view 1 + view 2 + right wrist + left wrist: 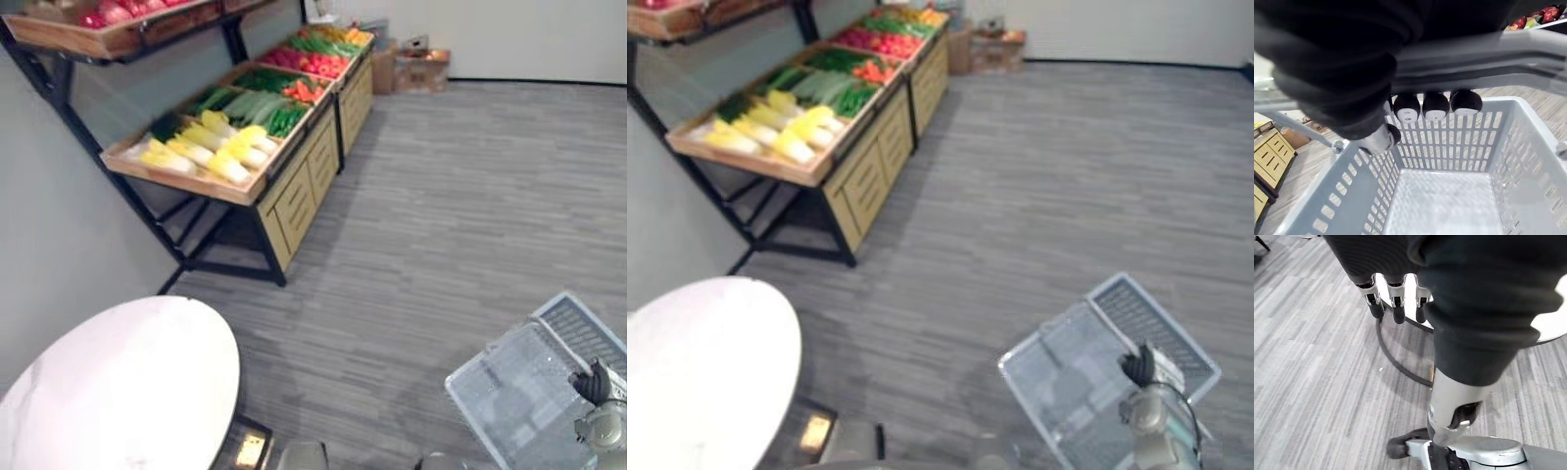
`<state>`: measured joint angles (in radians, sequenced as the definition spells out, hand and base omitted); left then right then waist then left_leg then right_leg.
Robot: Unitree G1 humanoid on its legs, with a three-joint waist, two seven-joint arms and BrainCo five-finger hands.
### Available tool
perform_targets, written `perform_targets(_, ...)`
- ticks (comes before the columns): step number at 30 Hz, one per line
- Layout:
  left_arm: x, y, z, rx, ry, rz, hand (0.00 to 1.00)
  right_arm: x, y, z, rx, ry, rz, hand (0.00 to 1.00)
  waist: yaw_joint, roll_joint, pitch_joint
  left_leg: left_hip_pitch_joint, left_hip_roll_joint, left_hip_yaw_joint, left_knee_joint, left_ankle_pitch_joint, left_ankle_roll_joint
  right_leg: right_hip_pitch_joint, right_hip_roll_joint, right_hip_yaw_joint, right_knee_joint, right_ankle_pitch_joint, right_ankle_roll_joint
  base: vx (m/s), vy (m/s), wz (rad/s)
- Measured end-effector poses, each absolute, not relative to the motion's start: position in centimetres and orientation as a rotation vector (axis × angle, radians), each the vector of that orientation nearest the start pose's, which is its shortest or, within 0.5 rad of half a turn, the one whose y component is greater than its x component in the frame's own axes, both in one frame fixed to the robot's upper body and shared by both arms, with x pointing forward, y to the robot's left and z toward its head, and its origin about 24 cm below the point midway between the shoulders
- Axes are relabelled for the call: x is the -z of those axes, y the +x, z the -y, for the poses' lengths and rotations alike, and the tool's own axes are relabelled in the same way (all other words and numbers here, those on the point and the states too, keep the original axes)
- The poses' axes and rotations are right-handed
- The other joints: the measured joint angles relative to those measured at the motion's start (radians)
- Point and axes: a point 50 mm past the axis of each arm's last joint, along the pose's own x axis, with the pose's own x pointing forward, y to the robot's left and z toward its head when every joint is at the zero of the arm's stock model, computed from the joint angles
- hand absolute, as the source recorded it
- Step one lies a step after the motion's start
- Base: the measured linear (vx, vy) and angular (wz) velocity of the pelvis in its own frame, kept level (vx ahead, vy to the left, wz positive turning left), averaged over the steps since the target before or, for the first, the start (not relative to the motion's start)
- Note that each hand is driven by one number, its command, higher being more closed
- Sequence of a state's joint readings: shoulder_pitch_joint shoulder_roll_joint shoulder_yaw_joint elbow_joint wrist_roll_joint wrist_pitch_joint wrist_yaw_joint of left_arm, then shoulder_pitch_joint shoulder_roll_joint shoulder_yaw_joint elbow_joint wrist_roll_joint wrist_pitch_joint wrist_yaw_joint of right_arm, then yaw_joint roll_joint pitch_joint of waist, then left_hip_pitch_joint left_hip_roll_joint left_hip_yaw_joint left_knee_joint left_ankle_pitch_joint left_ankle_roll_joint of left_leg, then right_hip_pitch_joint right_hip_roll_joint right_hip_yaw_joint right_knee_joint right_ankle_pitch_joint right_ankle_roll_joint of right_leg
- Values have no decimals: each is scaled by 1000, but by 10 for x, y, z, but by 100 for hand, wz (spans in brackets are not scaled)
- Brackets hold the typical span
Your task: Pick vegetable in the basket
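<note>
Grey slotted basket [1459,142] is closest, floor bare, hanging low on the robot's right over the grey plank floor [470,196]. One basket, one handle [1474,54]. Right hand [1435,106] has its fingers curled round that handle and clamped on it, dark tips facing down into the basket.

Left hand [1396,298] hangs beside the one round white table [118,392], fingers straight and slack, touching and holding nothing.

Vegetables sit on the wooden stand [294,201] along the left wall, well apart from the basket, with open floor between them. Two lower trays:
- near tray: pale yellow cabbages [211,147] at the front edge, too bunched to count, then green vegetables [260,103] and a small orange-red pile [306,90]
- far tray: red produce [318,61], with greens and orange behind it

One upper shelf [108,34] holds red produce. Two cardboard boxes [411,69] stand against the back wall past the stand.
</note>
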<state>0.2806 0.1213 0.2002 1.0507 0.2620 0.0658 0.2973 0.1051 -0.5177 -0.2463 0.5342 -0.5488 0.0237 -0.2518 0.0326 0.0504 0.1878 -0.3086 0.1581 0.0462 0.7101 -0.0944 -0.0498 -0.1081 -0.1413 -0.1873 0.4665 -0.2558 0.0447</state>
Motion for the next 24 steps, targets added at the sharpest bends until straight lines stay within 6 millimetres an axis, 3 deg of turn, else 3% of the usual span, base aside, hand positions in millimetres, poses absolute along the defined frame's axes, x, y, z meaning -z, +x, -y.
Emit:
perform_targets(1, 161, 2, -244, -412, 434, -1355, 0, 16, 175, 359, 460, -1058, -561, 100, -2, -28, 9, -11, -19, 11, -37, -18, -16, 7, -19, -12, 42, -30, -5, 267, -177, 48)
perform_targets(2, 162, 5, -243, -414, 425, -1364, 0, 11, 179, 367, 477, -1073, -564, 100, -5, -18, 30, -12, -22, 23, -156, -22, -23, 45, 1, -7, 15, -93, -7, 192, -57, 36)
perform_targets(3, 164, 2, -235, -404, 400, -1378, 0, 9, 186, 369, 493, -1072, -564, 100, 2, 8, 27, -12, -15, 13, -298, -9, -23, 36, 27, -1, 15, -95, -9, 152, -10, 12)
perform_targets(5, 165, -6, -231, -399, 391, -1409, 0, 12, 191, 363, 490, -1052, -563, 100, 16, 10, 27, -16, -13, 14, -450, 18, -38, 28, 29, 15, 2, -95, -11, 113, 94, -32)
perform_targets(7, 166, -13, -230, -399, 389, -1428, 0, 15, 192, 359, 467, -1062, -560, 100, 23, 16, 27, -16, 17, 25, -509, 44, -67, 46, 33, 45, -25, -96, -9, 218, 169, -44)
perform_targets(9, 165, -21, -230, -402, 388, -1453, 0, 19, 194, 353, 435, -1074, -570, 100, 26, 15, 23, 8, 23, 62, -483, 120, -65, 89, 19, 102, -69, -109, 16, 332, 282, -57)
perform_targets(10, 165, -21, -230, -402, 388, -1452, 0, 20, 195, 350, 423, -1076, -568, 100, 30, 9, 21, 11, 12, 71, -462, 130, -55, 97, 6, 119, -81, -113, 23, 363, 328, -70)
perform_targets(11, 165, -19, -231, -403, 389, -1445, 0, 25, 197, 342, 396, -1070, -567, 100, 37, -18, 8, 10, -13, 112, -420, 89, -30, 102, -31, 152, -109, -118, 32, 298, 271, -55)
perform_targets(12, 165, -18, -230, -403, 389, -1443, 0, 27, 197, 339, 389, -1063, -569, 100, 37, -26, -9, 1, -29, 126, -402, 57, -18, 106, -51, 160, -133, -114, 36, 522, 391, -53)
perform_targets(13, 165, -15, -231, -408, 387, -1430, 0, 31, 196, 335, 381, -1050, -575, 100, 34, -47, -31, -10, -62, 159, -371, 5, 5, 111, -86, 177, -146, -84, 67, 548, 378, -22)
perform_targets(14, 165, -9, -231, -409, 385, -1412, 0, 34, 194, 333, 374, -1040, -585, 100, 26, -65, -31, -4, -92, 175, -341, -23, 30, 97, -120, 201, -95, -58, 97, 551, 375, -11)
perform_targets(15, 165, -6, -231, -408, 384, -1401, 0, 36, 194, 332, 365, -1034, -596, 100, 24, -69, -34, 7, -103, 190, -326, -45, 51, 71, -133, 212, -21, -38, 92, 443, 309, 2)
perform_targets(17, 164, 3, -231, -402, 389, -1377, 0, 35, 196, 328, 352, -1033, -592, 100, 24, -73, -34, 41, -118, 194, -324, -83, 70, -5, -145, 228, 157, 61, 90, 448, 295, 6)
perform_targets(18, 163, 10, -233, -392, 403, -1348, 0, 36, 196, 325, 344, -1037, -594, 100, 22, -78, -31, 97, -137, 192, -362, -92, 84, -61, -151, 244, 286, 201, 91, 466, 276, 18)
perform_targets(20, 162, 13, -234, -370, 419, -1336, 0, 38, 195, 324, 339, -1040, -600, 100, 17, -79, -30, 181, -155, 174, -426, -99, 96, -81, -149, 255, 394, 308, 103, 510, 234, 31)
perform_targets(22, 162, 16, -237, -359, 432, -1329, 0, 34, 197, 323, 342, -1041, -580, 100, 3, -82, -27, 264, -172, 139, -481, -105, 106, -124, -129, 238, 557, 248, 59, 419, 110, 40)
perform_targets(24, 161, 20, -238, -358, 434, -1326, 0, 28, 201, 322, 349, -1040, -544, 100, -6, -76, -21, 377, -180, 92, -559, -120, 127, -198, -97, 153, 626, 137, -16, 355, 6, 28)
